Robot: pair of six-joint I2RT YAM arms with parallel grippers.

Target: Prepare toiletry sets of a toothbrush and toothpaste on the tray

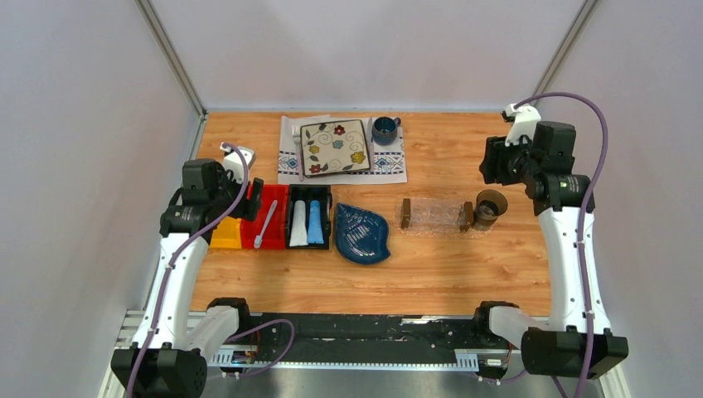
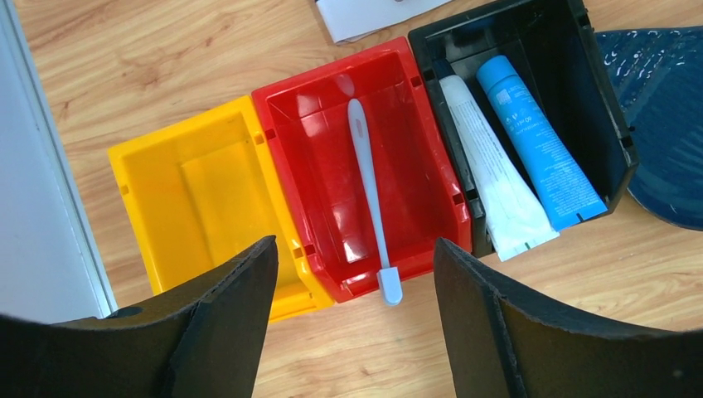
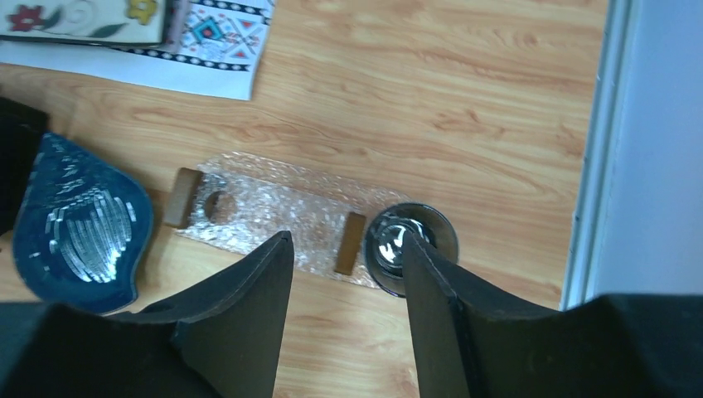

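Wooden table (image 1: 464,274), pale walls on three sides, both my arms raised over it.

Left gripper (image 2: 355,249): released, fingers spread wide, nothing between them. It hangs above the row of three bins.
- Red bin (image 2: 414,191) sits directly under the gap between my fingers. The toothbrush (image 2: 369,186) lies lengthwise in it, and one end overhangs the rim nearest my fingertips.
- Yellow bin (image 2: 199,182) touches the red one on the side of my left finger.
- Black bin (image 2: 572,75) touches it on the side of my right finger, a little further out. The toothpaste is in there as two tubes side by side: the white tube (image 2: 489,174) next to the red bin and the blue tube (image 2: 539,141) beyond it. Their flat ends stick out past the bin's open near edge.

Right gripper (image 3: 346,239): also released, jaws apart, holding nothing. It hovers well apart from the bins, over the other half of the table.
- The tray (image 3: 265,203) lies flat just ahead of my fingertips, with its long side across my view. One wooden block (image 3: 184,197) is off beyond my left finger, and the other wooden block (image 3: 351,243) shows in the gap between the fingers.
- Dark glass cup (image 3: 385,249) stands upright just beside that second block, partly hidden by my right finger. Contact with the block: cannot tell.
- Blue leaf dish (image 3: 79,224) rests further out past my left finger, between the tray and the black bin.

Far side of the table, overhead view: flowered plate (image 1: 335,148) on a patterned mat, with a blue mug (image 1: 385,128) beside it.
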